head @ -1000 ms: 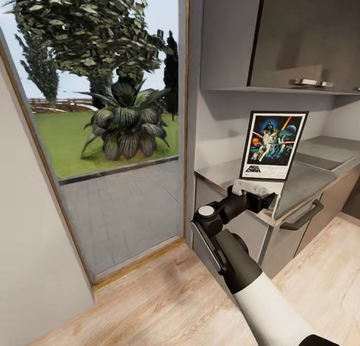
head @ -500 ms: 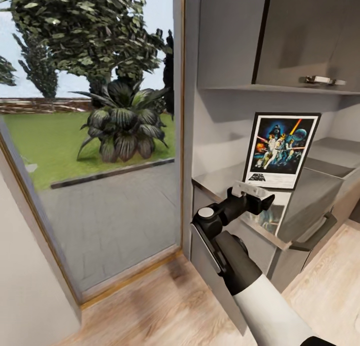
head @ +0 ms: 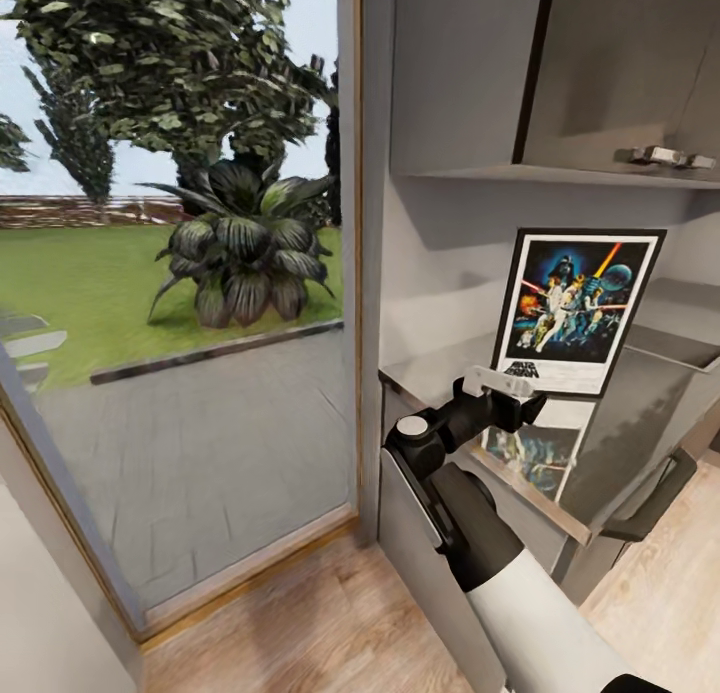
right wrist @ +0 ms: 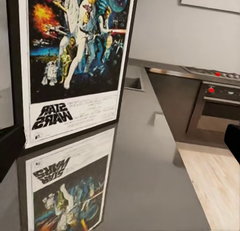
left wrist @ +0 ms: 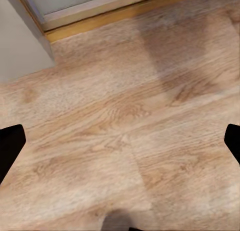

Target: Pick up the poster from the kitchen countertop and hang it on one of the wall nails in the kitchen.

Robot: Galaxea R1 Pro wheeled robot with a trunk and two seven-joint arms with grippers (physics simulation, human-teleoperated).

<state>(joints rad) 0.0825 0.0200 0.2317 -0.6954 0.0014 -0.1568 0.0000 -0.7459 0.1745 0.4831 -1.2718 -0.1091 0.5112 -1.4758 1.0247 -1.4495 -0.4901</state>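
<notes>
The poster point(head: 575, 308) stands upright on the kitchen countertop point(head: 640, 403), black-framed, with its mirrored reflection on the glossy grey top below it. My right gripper point(head: 515, 398) hovers at the counter's front edge, just before the poster's lower left corner. In the right wrist view the poster point(right wrist: 75, 61) rises beside one dark finger point(right wrist: 9, 153); the other finger point(right wrist: 233, 141) is far across, so the gripper point(right wrist: 120, 151) is open. My left gripper point(left wrist: 120, 146) is open too, above the wood floor.
A glazed garden door point(head: 200, 273) fills the left, its frame point(head: 362, 273) meeting the counter's end. Grey wall cabinets point(head: 620, 63) hang over the poster. A dark drawer handle point(head: 650, 503) juts out below. A sink point(right wrist: 132, 83) and hob with oven point(right wrist: 217, 91) lie further along.
The whole view has shifted: the counter and poster sit nearer and further right, the door wider at the left. My right arm keeps its place beside the poster.
</notes>
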